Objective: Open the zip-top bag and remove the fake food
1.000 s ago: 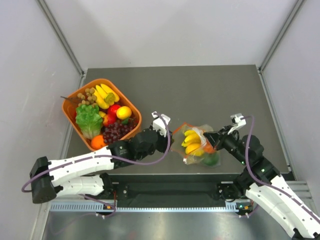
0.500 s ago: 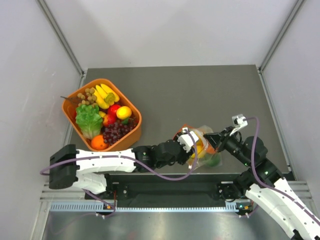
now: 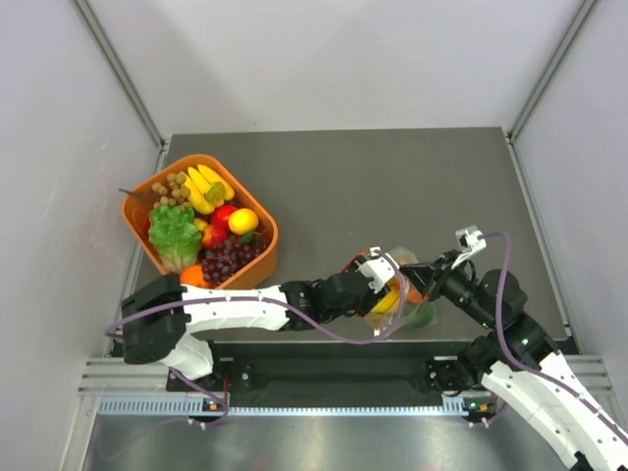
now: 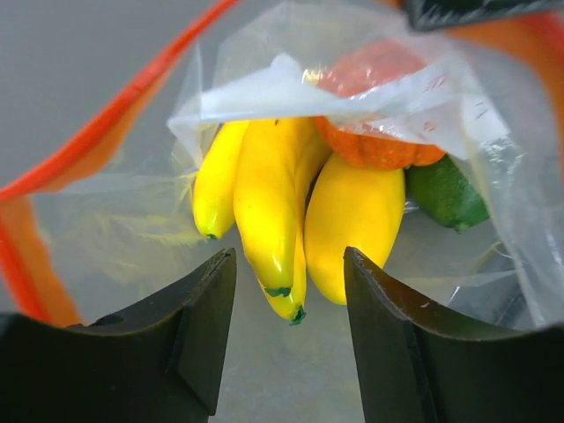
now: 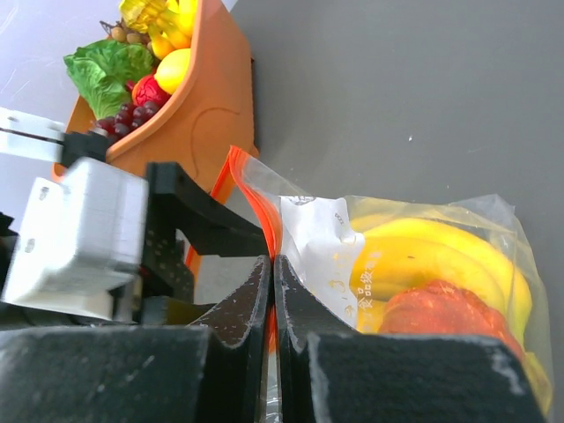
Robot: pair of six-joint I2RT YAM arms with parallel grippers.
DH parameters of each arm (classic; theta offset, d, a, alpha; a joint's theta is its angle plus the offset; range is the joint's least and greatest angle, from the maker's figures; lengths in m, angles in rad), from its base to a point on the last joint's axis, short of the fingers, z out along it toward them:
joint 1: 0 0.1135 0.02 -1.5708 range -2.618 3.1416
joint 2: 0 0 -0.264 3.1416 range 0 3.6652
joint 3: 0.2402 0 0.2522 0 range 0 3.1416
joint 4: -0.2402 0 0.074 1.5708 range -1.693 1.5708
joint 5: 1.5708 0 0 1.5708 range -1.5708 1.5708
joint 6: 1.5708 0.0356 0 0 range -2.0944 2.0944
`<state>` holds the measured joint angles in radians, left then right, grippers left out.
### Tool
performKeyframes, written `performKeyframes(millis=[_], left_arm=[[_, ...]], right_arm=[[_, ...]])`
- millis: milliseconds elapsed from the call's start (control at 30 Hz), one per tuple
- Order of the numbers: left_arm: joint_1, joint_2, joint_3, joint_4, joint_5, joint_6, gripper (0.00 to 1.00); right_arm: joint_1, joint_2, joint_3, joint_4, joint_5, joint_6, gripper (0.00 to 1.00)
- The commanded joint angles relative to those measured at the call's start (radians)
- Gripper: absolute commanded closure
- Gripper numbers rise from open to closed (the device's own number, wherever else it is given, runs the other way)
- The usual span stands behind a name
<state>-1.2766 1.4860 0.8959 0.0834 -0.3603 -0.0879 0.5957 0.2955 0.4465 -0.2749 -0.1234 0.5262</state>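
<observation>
The clear zip-top bag (image 3: 404, 294) lies near the table's front edge, its orange-red zip strip (image 4: 97, 132) open. Inside are a yellow banana bunch (image 4: 291, 203), an orange-red fruit (image 4: 374, 145) and a dark green fruit (image 4: 445, 194). My left gripper (image 3: 386, 278) is open with its fingers (image 4: 198, 326) inside the bag's mouth, just short of the banana tips. My right gripper (image 5: 271, 264) is shut on the bag's zip edge (image 5: 264, 216) and holds the mouth up; the bananas (image 5: 441, 251) show through the plastic.
An orange basket (image 3: 260, 257) stands at the left with lettuce (image 3: 174, 235), grapes (image 3: 228, 258), bananas and other fruit. It also shows in the right wrist view (image 5: 198, 115), close behind my left gripper's body (image 5: 79, 233).
My left arm has swung right from beside the basket and pushed its open gripper into the bag's mouth. My right gripper has kept its hold on the bag.
</observation>
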Motion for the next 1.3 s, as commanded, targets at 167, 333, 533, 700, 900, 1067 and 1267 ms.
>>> performKeyframes(millis=[167, 333, 533, 700, 900, 1067, 1267], left_arm=[[0.011, 0.062, 0.037, 0.019, 0.012, -0.041, 0.71], [0.013, 0.048, 0.049, 0.009, 0.037, -0.056, 0.99], [0.013, -0.032, 0.046, 0.0, 0.035, -0.095, 1.0], [0.013, -0.098, 0.038, -0.028, 0.015, -0.111, 1.0], [0.016, -0.165, -0.023, -0.048, -0.023, -0.116, 1.0], [0.016, -0.2, -0.074, -0.057, -0.037, -0.142, 1.0], [0.016, -0.257, -0.095, -0.115, -0.071, -0.147, 1.0]], right_arm=[[0.015, -0.015, 0.012, 0.01, -0.001, 0.001, 1.0], [0.015, -0.018, -0.002, -0.018, 0.033, -0.015, 1.0], [0.015, -0.006, -0.026, -0.04, 0.08, -0.031, 1.0], [0.015, 0.02, -0.042, -0.038, 0.102, -0.041, 1.0], [0.015, 0.04, -0.057, -0.015, 0.108, -0.045, 1.0], [0.015, 0.053, -0.049, -0.027, 0.117, -0.052, 1.0], [0.015, 0.068, -0.046, -0.032, 0.159, -0.057, 1.0]])
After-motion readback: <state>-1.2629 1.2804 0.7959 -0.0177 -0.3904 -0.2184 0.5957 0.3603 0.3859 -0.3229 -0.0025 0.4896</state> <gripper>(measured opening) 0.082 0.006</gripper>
